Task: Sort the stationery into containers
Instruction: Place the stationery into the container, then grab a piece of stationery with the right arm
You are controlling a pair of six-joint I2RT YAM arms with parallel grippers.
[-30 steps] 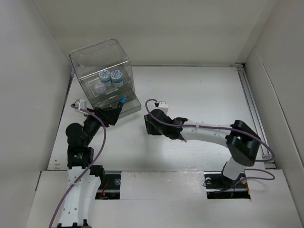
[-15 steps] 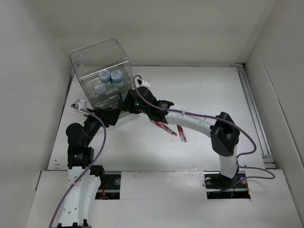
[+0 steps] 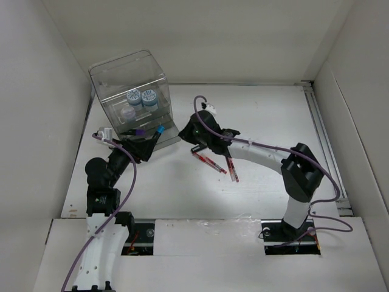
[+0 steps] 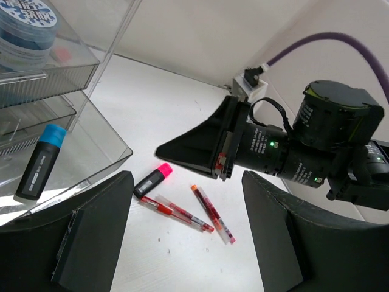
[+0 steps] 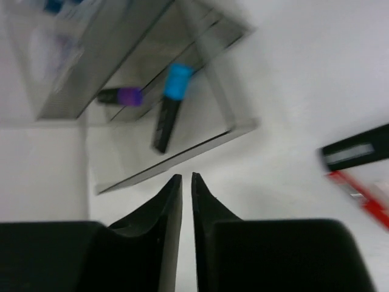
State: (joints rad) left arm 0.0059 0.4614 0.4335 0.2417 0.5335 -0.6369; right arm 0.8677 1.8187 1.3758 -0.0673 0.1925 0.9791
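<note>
The clear organizer stands at the far left, two blue-white tubs on an upper tray. A blue-capped marker and a purple-capped marker lie in its open bottom drawer; the right wrist view shows both, the blue one and the purple one. A pink-capped marker and red pens lie on the table. My left gripper is open and empty at the drawer's front. My right gripper is shut and empty, just right of the drawer.
White walls enclose the table on the left, back and right. A metal rail runs along the right side. The red pens lie on the table beneath my right forearm, about mid-table.
The right gripper went from over the pens to the organizer's drawer, then pulled back right. A purple-capped marker now lies in the drawer beside the blue one. The left arm stayed still.
</note>
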